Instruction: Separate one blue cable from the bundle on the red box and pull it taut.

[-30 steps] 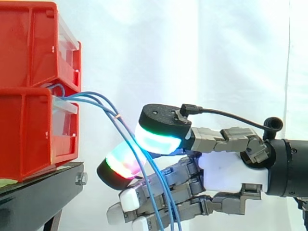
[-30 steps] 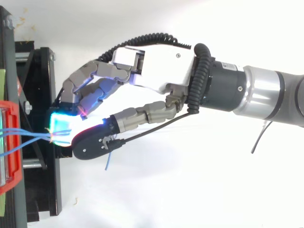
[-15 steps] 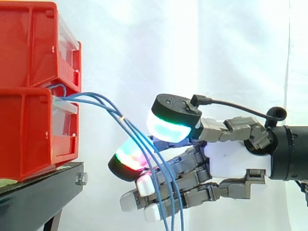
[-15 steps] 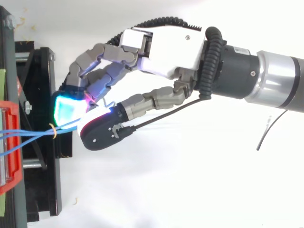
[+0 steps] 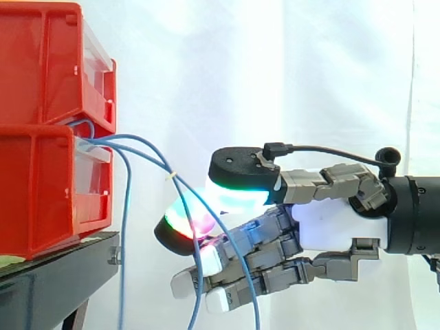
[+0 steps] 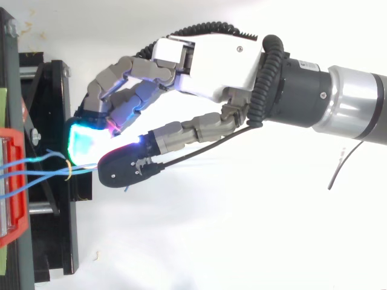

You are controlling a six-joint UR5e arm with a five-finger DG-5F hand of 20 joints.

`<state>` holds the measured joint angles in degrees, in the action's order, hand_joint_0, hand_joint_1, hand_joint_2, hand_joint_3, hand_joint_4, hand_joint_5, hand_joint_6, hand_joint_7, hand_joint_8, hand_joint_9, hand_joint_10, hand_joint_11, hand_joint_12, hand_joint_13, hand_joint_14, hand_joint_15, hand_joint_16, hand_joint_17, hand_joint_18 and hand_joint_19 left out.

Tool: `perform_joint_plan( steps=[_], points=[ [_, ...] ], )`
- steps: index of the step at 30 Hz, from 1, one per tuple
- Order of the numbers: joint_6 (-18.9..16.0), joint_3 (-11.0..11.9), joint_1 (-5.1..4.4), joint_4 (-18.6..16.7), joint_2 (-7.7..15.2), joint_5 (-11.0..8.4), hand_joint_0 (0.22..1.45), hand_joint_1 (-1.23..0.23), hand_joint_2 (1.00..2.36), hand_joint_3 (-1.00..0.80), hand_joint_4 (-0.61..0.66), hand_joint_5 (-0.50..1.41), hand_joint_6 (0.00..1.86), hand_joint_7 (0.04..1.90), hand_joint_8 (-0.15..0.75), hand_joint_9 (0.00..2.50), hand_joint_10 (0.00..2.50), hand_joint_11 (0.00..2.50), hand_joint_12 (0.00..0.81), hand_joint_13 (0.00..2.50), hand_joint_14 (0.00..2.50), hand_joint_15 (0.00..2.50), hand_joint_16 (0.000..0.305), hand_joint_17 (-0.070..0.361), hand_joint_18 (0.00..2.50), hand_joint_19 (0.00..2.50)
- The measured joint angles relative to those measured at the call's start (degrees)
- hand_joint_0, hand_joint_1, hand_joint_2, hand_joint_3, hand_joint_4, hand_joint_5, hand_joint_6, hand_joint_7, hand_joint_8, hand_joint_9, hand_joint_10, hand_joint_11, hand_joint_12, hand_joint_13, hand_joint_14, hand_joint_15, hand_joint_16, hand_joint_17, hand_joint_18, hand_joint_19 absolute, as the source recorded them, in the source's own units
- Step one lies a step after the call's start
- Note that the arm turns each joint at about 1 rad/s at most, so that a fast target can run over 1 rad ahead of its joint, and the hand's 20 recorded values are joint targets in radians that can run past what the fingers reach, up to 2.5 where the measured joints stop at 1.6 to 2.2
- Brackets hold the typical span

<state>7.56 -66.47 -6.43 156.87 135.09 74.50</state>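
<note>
Several thin blue cables [image 5: 148,152] come out of the gap between the two stacked red bins [image 5: 38,192] on the left. One cable [image 5: 124,227] hangs straight down beside the lower bin. Two others, tied by a small pale band [image 5: 170,176], slope down to my hand [image 5: 337,230], which reaches in from the right. They pass between the thumb pad [image 5: 240,185] and a glowing fingertip [image 5: 180,225], then dangle below. From above, the cables [image 6: 36,175] run from the bin rim [image 6: 13,229] to the pinch under my hand [image 6: 211,57]. The hand is shut on them.
The bins sit on a black stand [image 5: 48,282] whose frame [image 6: 51,96] lies just left of the fingertips. A white curtain is behind. There is free room to the right of the stand, around and below the arm.
One blue cable has dropped out of the group and now hangs straight down by the lower bin. The thumb has lowered onto the remaining cables; the hand has shifted slightly left.
</note>
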Motion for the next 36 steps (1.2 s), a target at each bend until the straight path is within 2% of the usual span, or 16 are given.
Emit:
perform_joint_plan(
  steps=[4,10,13,19,23,29,30,32,36],
  points=[
    [0.0,0.0,-0.07,0.0,0.0,-0.03,0.62,-0.77,1.02,-0.20,0.05,-0.12,0.94,0.74,0.272,0.97,0.02,0.52,0.288,0.58,0.01,0.28,0.038,0.085,0.52,0.49],
    [-0.1,-0.1,-0.27,0.2,0.0,-0.05,0.59,-0.73,1.01,-0.19,0.10,-0.10,0.92,0.77,0.315,1.07,0.02,0.49,0.346,0.66,0.01,0.28,0.048,0.108,0.60,0.48],
    [-1.4,-0.1,-0.47,0.1,0.0,-0.05,0.58,-0.72,1.01,-0.19,0.10,-0.09,0.92,0.77,0.325,1.10,0.01,0.50,0.357,0.68,0.01,0.28,0.050,0.113,0.62,0.47],
    [-8.2,-0.9,-1.19,0.0,0.1,0.15,0.57,-0.70,1.00,-0.21,0.11,-0.09,0.92,0.76,0.336,1.21,0.02,0.56,0.363,0.73,0.01,0.29,0.052,0.118,0.64,0.48],
    [-14.5,-2.3,-1.74,-0.1,0.1,1.42,0.56,-0.65,1.01,-0.24,0.12,-0.09,0.91,0.77,0.335,1.21,0.02,0.56,0.360,0.75,0.01,0.30,0.052,0.116,0.64,0.48],
    [-22.4,-3.0,-1.96,0.1,0.1,3.34,0.54,-0.60,1.01,-0.32,0.11,-0.10,0.90,0.80,0.313,1.18,0.02,0.59,0.329,0.74,0.01,0.32,0.045,0.102,0.59,0.52],
    [-23.0,-3.0,-1.96,0.1,0.1,3.49,0.53,-0.58,1.01,-0.41,0.11,-0.10,0.90,0.80,0.298,1.17,0.02,0.59,0.315,0.73,0.01,0.32,0.043,0.096,0.58,0.53],
    [-23.7,-3.1,-1.97,0.1,0.1,3.68,0.51,-0.56,1.00,-0.47,0.12,-0.10,0.90,0.79,0.303,1.17,0.02,0.58,0.326,0.75,0.01,0.32,0.044,0.100,0.60,0.52],
    [-24.1,-3.1,-1.99,0.1,0.1,3.79,0.48,-0.55,1.00,-0.50,0.13,-0.10,0.90,0.77,0.315,1.18,0.02,0.59,0.332,0.76,0.01,0.32,0.047,0.105,0.63,0.52]
  ],
)
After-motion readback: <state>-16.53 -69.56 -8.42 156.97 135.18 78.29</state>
